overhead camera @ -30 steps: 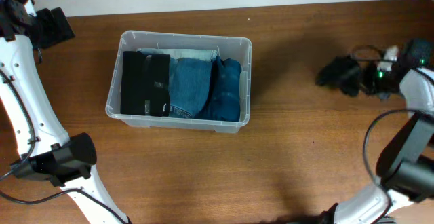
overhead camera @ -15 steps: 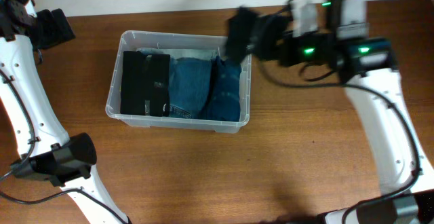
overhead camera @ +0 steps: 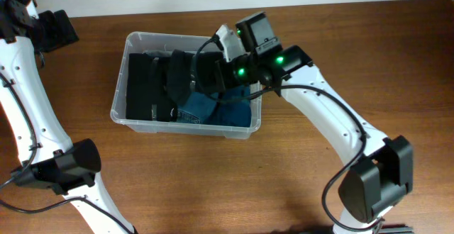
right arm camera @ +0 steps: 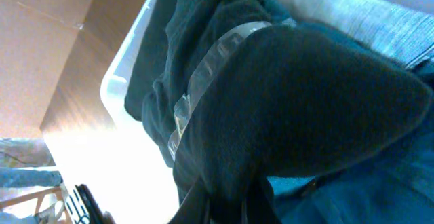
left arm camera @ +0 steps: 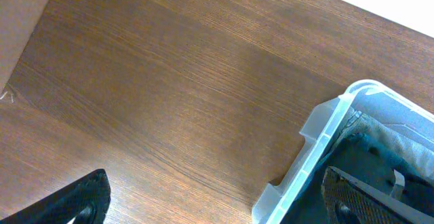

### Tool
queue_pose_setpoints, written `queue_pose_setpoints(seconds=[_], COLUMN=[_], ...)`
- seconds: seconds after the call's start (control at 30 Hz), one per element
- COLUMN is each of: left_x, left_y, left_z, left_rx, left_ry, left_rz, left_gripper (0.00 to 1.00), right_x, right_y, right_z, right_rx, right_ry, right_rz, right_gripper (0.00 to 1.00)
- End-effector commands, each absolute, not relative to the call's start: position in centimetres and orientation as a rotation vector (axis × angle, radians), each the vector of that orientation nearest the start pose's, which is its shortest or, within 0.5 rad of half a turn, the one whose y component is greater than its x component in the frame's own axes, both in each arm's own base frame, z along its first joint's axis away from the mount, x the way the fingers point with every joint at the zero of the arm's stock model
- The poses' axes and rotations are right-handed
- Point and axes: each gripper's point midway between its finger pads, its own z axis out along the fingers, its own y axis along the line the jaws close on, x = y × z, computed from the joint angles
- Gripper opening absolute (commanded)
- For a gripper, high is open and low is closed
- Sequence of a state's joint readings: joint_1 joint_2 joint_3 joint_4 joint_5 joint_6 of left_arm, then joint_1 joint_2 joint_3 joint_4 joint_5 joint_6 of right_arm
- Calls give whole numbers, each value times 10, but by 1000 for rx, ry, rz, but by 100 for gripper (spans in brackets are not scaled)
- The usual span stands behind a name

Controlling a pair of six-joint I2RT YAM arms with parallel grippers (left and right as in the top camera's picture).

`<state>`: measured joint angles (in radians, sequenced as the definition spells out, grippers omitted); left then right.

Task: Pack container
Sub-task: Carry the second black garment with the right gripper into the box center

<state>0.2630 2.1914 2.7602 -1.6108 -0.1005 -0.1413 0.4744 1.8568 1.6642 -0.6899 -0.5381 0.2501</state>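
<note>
You have two arms, one container, and inside it one folded black stack plus blue denim in two shades. Starting at the far-left corner of the bench (overhead camera: 163, 191), the left gripper (left arm camera: 215, 175) hangs over bare wood with its jaws spread wide and nothing between them; in the left wrist view, a corner of the container sits just beside its right finger. The container (overhead camera: 188, 129) stands in the left half of the bench, nearer the far edge than the near edge. The folded black stack (overhead camera: 142, 88) fills its left end, and the denim (overhead camera: 195, 111) lies toward its right end. The right gripper (overhead camera: 211, 74) is over the container's middle, inside the rim line, closed on a black garment (overhead camera: 181, 74) that drapes across the contents; the cloth hides the fingertips. Open wood runs along the near edge and right of the container to the right edge.
</note>
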Motion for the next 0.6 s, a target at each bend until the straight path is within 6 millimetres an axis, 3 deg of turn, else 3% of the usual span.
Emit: queue_pose_setpoints(seconds=[0.0, 0.27, 0.3, 0.33, 0.37, 0.5, 0.57], left_x=[445, 445, 445, 445, 445, 445, 445], left_y=[137, 137, 137, 137, 137, 137, 137], left_z=[313, 313, 313, 313, 313, 313, 313], left_rx=[-539, -539, -539, -539, -539, -539, -539], left_ry=[2529, 2529, 2529, 2529, 2530, 2529, 2529], left_rz=[167, 167, 167, 167, 166, 166, 166], left_gripper=[99, 99, 99, 100, 99, 99, 99], right_x=[400, 406, 406, 406, 405, 409, 410], right_y=[301, 296, 296, 295, 293, 271, 267], right_z=[202, 198, 196, 194, 191, 176, 175], right_rx=[-494, -474, -474, -471, -464, -404, -460], right_ry=[2485, 2490, 2492, 2500, 2516, 2582, 2567], right_rz=[936, 865, 857, 846, 831, 658, 612], right_gripper=[4, 4, 10, 44, 99, 99, 98])
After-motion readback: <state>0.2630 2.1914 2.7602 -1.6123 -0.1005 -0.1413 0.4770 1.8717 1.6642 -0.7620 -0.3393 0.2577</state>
